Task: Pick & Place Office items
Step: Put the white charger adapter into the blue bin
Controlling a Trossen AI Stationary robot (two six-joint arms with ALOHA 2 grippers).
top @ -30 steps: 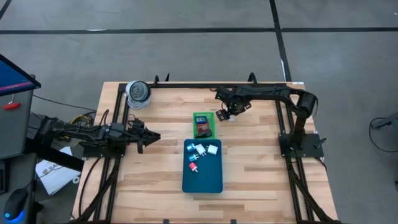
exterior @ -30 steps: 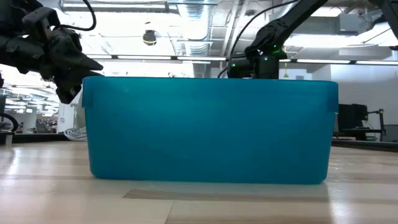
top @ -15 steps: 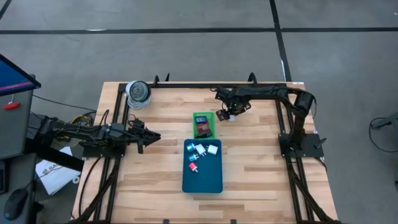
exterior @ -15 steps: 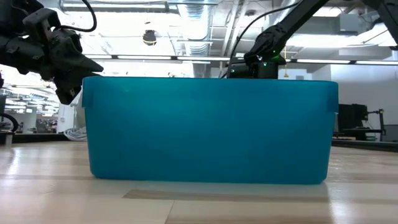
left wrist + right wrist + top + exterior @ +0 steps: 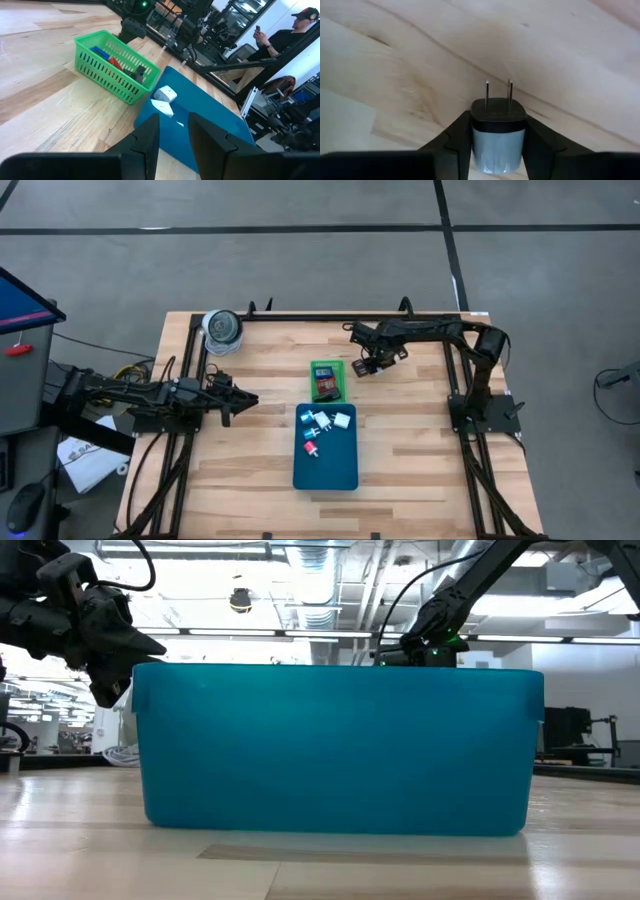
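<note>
Beside the green tray (image 5: 327,380), your right hand (image 5: 497,165) grips a two-pronged plug adapter (image 5: 498,131) above the bench (image 5: 250,480); left hand (image 5: 243,401) waits, grip unclear.

Right gripper (image 5: 497,137) clamped, left gripper (image 5: 172,131) hovering

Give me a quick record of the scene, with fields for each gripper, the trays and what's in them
right gripper: shut on a two-prong plug adapter, over bare table beside the green basket
left gripper: waiting over the table's left side, holding nothing
green basket: holds red, blue and dark pieces
teal tray: holds white and blue pieces and one red piece near its middle
table: light wood
</note>
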